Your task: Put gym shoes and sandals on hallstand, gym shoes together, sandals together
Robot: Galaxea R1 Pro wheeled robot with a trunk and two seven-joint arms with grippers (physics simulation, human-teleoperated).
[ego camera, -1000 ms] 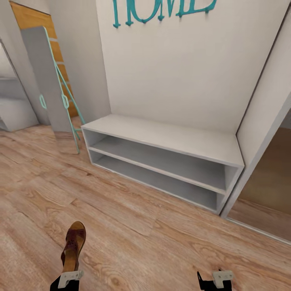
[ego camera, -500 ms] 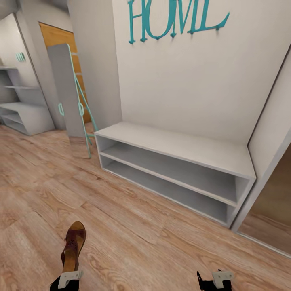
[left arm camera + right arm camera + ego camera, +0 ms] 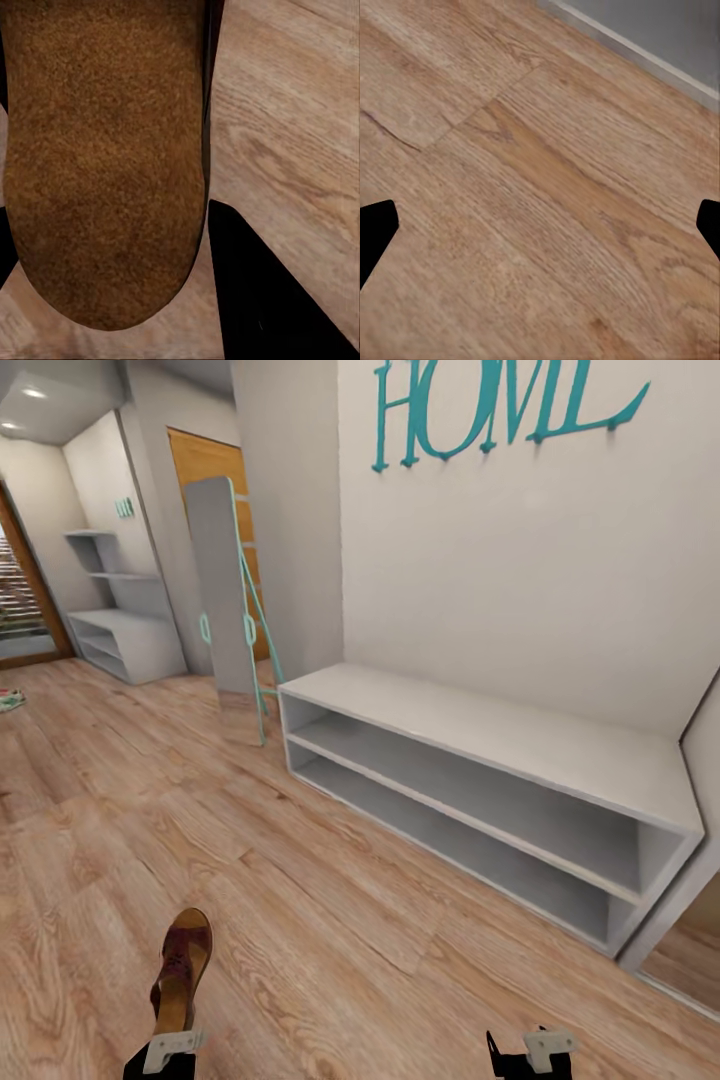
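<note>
1. The left gripper, at the lower left of the head view, holds a dark-brown sandal by its heel end; the sandal sticks out forward over the corridor floor, toe pointing up the frame.
2. In the left wrist view the sandal's tan-brown footbed lies between the dark fingers, with floor planks behind it.
3. The right gripper sits at the lower right edge of the head view. In the right wrist view its two black fingertips stand at opposite edges of the frame, spread wide with nothing between them but bare planks.
4. A low white rack with two open shelf rows fills the middle right of the head view, against a wall bearing teal "HOME" lettering.
5. Far off at the upper left stands the pale-grey hallstand, with stepped shelves above it and small mint letters on the wall.
6. A grey panel with teal fittings leans near the white rack's left end.
7. At the far left edge, a small pale object lies on the floor, too small to identify.
</note>
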